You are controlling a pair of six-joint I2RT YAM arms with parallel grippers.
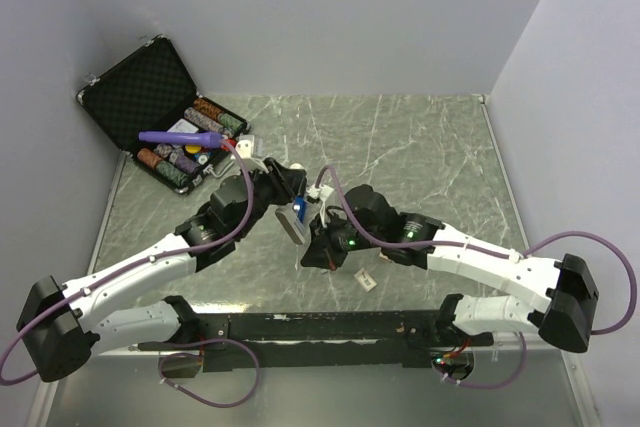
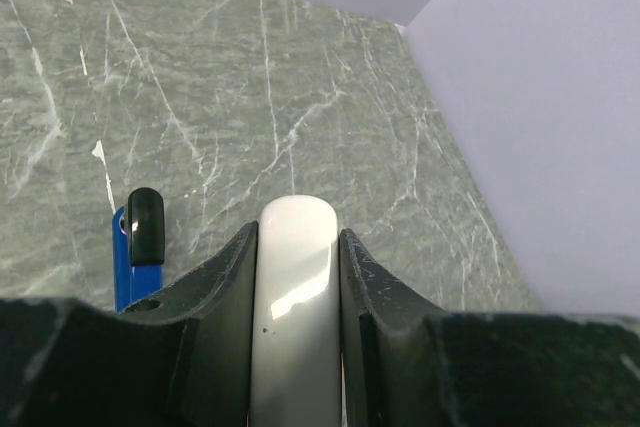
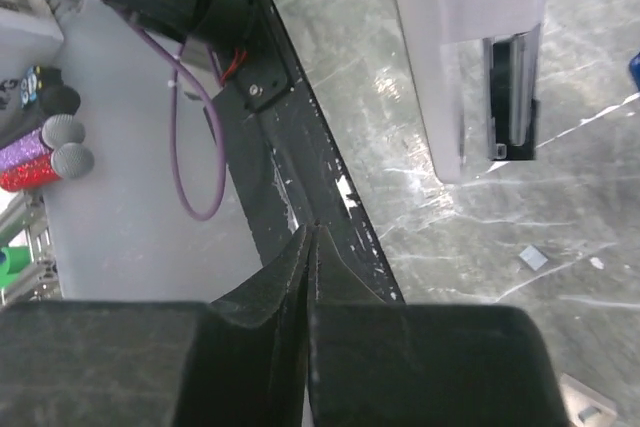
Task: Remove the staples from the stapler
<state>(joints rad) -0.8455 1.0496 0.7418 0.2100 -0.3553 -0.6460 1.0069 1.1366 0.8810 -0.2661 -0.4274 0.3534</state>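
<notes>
top view: seeing both arms reaching in toward the middle of the desk and meeting there, tips just beside each other. noting an open black case at the far left corner and a small white piece lying on the marble near the right arm.

left wrist view: clamping the left pincer on the white-grey stapler, pressing one finger against each long side, with its rounded end past the fingertips. finding another object just outside the left finger, blue body with a black end pointing away from the camera. not being able to tell here whether touching the stapler or resting on the desk. getting only a blue sliver beside a pale shape at that pincer's tip from the top view, between the two arms near the desk's middle, so relying on the wrist camera for the clamp itself.

right wrist view: finding the right pincer fully closed, fingertips pressed together, holding nothing. catching a pale grey block with a black slot at top right, close to the lens and blurred, plus a blue fleck at the right edge. not being able to say what either is. losing the right fingertips in the top view under the arm's dark body.
</notes>
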